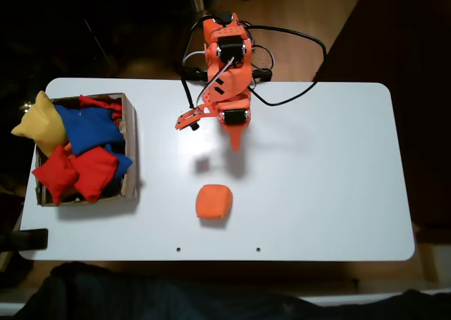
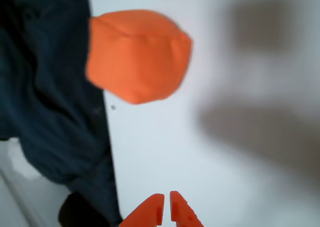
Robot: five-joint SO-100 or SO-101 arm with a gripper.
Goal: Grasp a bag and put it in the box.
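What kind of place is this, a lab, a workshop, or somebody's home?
Probably a home or hobby setup, not a factory: a small white table on a wooden floor, a little orange arm with loose cables, and a worn cardboard box of beanbags. One orange bag lies on the table.

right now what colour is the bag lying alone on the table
Plain orange bag, clearest in the wrist view.

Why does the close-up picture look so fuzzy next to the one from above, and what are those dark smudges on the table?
In the wrist view the orange bag and the gripper tips are soft and out of focus, and the grey smudges are blurred shadows on the table. In the fixed view the picture is sharper; the arm throws dim shadows near the bag, and the surroundings are dark.
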